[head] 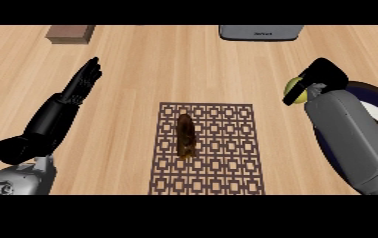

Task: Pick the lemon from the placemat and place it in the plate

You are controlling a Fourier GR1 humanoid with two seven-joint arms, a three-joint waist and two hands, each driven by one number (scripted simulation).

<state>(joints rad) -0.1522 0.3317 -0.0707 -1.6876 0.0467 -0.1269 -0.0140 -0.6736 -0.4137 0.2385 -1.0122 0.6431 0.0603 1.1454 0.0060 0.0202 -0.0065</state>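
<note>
The right hand (pixel 319 79) curled around the lemon (pixel 294 88), held to the left of the dark plate (pixel 367 89), not yet over it. Small, light, firm and waxy-skinned, it probably suited a wrap around its middle. The left hand (pixel 83 84) rested open.

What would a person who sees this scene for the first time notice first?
Probably the right robot hand at the right side, curled round the yellow lemon beside a dark plate that the forearm mostly hides. Next, the patterned brown placemat in the lower middle, with a dark brown elongated object on it. The left robot hand rests open at the left.
</note>
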